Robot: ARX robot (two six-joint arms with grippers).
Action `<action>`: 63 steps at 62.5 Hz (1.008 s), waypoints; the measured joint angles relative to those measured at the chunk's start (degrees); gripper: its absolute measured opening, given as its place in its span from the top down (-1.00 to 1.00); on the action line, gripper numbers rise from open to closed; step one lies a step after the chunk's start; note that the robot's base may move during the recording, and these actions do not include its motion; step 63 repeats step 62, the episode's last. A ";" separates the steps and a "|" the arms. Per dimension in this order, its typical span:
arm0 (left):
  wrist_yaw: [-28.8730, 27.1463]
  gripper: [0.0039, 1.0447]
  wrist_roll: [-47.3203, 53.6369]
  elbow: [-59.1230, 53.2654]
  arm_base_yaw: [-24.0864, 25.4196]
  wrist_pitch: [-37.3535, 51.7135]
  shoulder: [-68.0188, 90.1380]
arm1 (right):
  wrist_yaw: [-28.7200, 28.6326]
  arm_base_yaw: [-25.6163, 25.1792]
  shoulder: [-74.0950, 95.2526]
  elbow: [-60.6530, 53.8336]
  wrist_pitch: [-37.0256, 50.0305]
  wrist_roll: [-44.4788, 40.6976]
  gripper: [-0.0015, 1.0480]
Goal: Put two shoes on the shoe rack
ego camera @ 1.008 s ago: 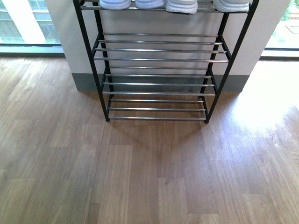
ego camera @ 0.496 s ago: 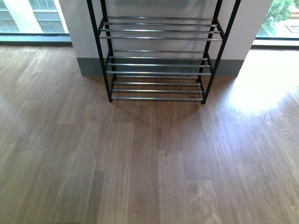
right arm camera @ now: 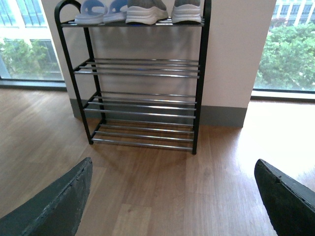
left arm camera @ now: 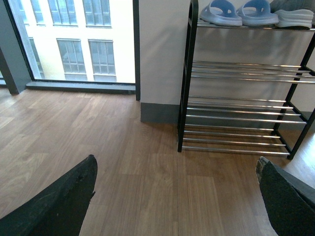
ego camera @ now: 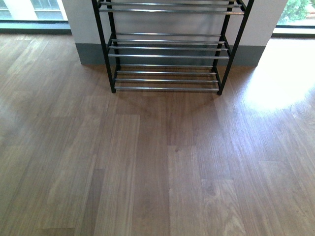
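The black shoe rack (ego camera: 167, 49) stands against the wall ahead; the front view shows only its lower chrome tiers. In the right wrist view the rack (right arm camera: 142, 83) carries two grey sneakers (right arm camera: 146, 11) and two pale blue slides (right arm camera: 93, 12) on its top tier. The left wrist view shows the rack (left arm camera: 241, 108) with the slides (left arm camera: 221, 12) and part of a sneaker (left arm camera: 295, 17) on top. My left gripper (left arm camera: 177, 182) is open and empty above the floor. My right gripper (right arm camera: 172, 182) is open and empty too, well short of the rack.
Wood plank floor (ego camera: 157, 162) stretches in front of the rack. A white wall with a grey baseboard (ego camera: 88, 54) stands behind it. Floor-to-ceiling windows (left arm camera: 74, 39) flank the wall on both sides.
The front view has tilted downward or backed off: the rack has slid up in the frame, its shoe-bearing top tier is out of view, and more floor shows.
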 joint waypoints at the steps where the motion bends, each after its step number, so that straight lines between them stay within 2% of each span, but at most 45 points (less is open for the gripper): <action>1: 0.00 -0.83 0.00 0.00 0.00 0.00 0.00 | -0.02 0.00 0.00 0.00 0.00 -0.02 -0.82; 63: 0.00 -0.83 0.00 0.00 0.00 0.00 0.00 | 0.00 0.00 0.00 0.00 0.00 -0.02 -0.82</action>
